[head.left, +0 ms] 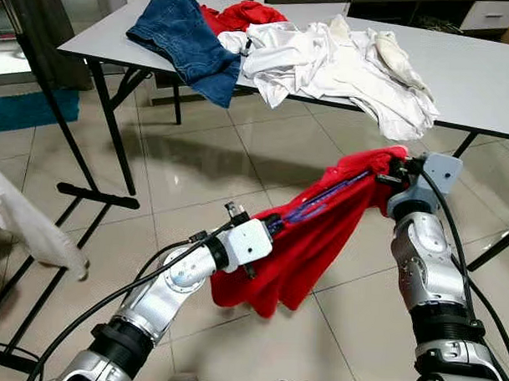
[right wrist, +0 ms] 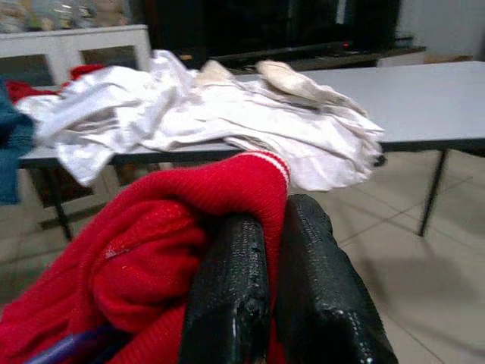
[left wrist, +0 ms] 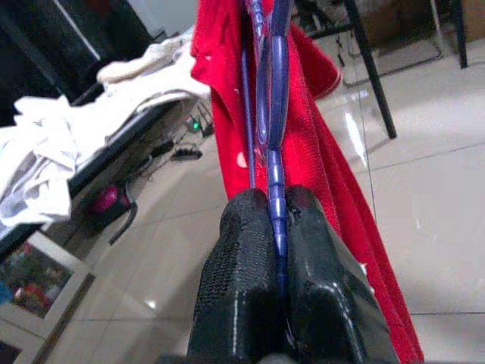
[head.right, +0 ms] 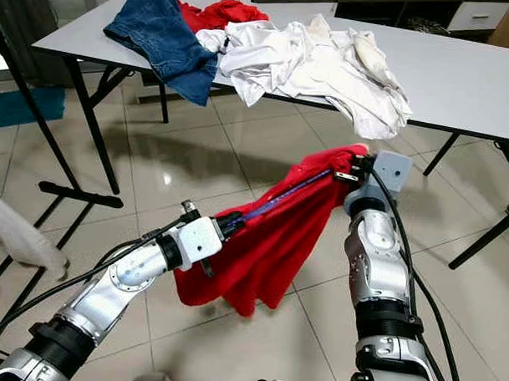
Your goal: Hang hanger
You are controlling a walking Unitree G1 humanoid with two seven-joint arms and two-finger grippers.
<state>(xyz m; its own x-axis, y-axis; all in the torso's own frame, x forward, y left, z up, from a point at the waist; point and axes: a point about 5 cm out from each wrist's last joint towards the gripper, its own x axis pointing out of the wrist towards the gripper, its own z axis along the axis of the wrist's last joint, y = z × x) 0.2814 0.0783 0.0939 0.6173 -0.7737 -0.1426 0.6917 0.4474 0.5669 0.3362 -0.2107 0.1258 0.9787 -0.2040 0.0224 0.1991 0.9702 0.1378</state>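
Above the tiled floor [head.left: 197, 155], both arms reach forward: the left gripper [left wrist: 276, 227] is clamped on one end of the purple hanger [head.left: 321, 201], the right gripper [right wrist: 276, 227] pinches the red garment [head.left: 307, 251] draped over it. Beyond them lies the worktop [head.left: 476, 81], clothes [head.left: 326, 63] spilling over its near edge.

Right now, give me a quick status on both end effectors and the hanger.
Left end effector shut on purple hanger. Right end effector shut on red garment draped over it. Held above tiled floor, short of table.
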